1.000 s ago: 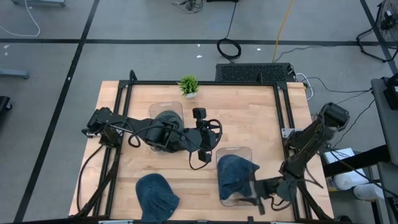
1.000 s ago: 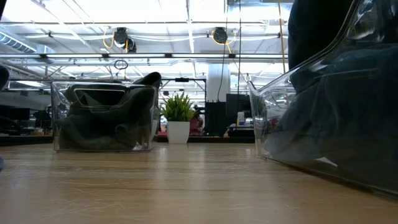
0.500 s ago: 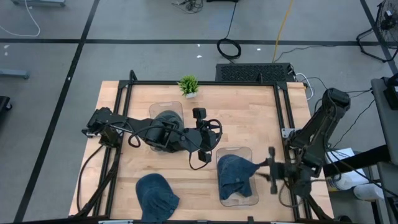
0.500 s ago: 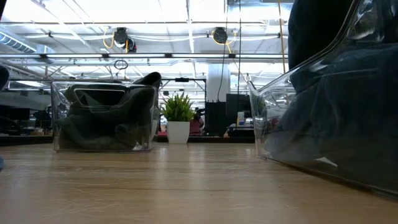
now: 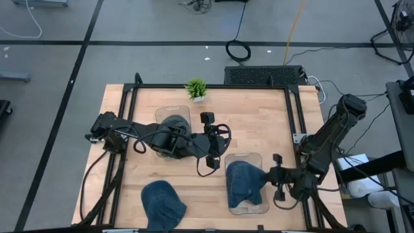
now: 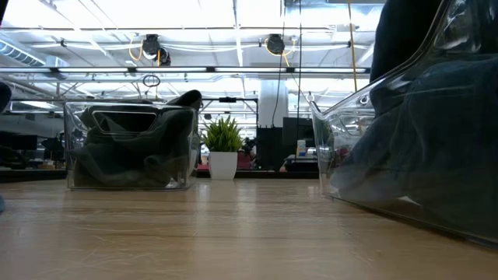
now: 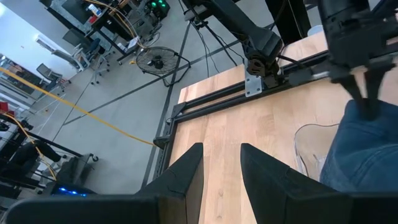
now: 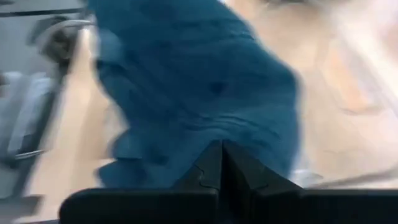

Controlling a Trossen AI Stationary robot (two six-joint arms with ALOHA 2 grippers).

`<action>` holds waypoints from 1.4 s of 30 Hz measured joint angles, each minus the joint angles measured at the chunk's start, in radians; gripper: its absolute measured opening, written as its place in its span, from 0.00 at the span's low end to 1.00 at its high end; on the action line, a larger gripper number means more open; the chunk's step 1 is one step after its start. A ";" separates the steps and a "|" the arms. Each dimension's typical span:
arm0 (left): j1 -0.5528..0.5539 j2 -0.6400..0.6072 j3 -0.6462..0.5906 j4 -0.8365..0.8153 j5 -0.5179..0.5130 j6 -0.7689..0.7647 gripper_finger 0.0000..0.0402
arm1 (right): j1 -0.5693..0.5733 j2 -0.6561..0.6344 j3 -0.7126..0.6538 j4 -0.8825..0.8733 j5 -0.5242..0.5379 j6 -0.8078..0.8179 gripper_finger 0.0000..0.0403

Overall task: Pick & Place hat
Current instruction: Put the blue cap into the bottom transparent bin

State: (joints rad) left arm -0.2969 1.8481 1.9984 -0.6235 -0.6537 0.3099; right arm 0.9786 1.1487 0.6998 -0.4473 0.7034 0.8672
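Hat (image 5: 244, 183) in blue denim sits in the clear bin (image 5: 253, 158), the landmark here, its brim overhanging the side where the right gripper (image 5: 274, 177) pinches it, fingers closed on the cloth. Judged step: grasping. Beyond the bin, the left gripper (image 5: 207, 119) waits mid-table, fingers parted. Farther off stand a second bin (image 5: 173, 110) and a potted plant (image 5: 196, 88).

Counting it up: three hats, one (image 5: 173, 125) in the bin by the plant (image 5: 196, 88), one (image 5: 245, 183) in the second bin, one (image 5: 162, 202) loose. Two clear bins (image 5: 169, 111) (image 5: 245, 159), two robot arms (image 5: 139, 134) (image 5: 326, 143).
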 joint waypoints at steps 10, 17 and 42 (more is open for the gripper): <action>0.000 0.000 0.000 0.000 0.000 0.000 0.29 | -0.116 0.009 -0.002 0.186 -0.184 -0.218 0.00; 0.000 0.000 0.000 0.000 0.000 0.000 0.29 | -0.221 0.093 -0.066 0.198 -0.292 -0.145 0.00; 0.000 0.000 0.000 0.000 0.000 0.000 0.29 | -0.218 -0.297 -0.070 0.080 -0.221 -0.504 0.00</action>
State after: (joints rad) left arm -0.2970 1.8481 1.9984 -0.6235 -0.6537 0.3099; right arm 0.7605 0.8520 0.6300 -0.3671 0.4828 0.3633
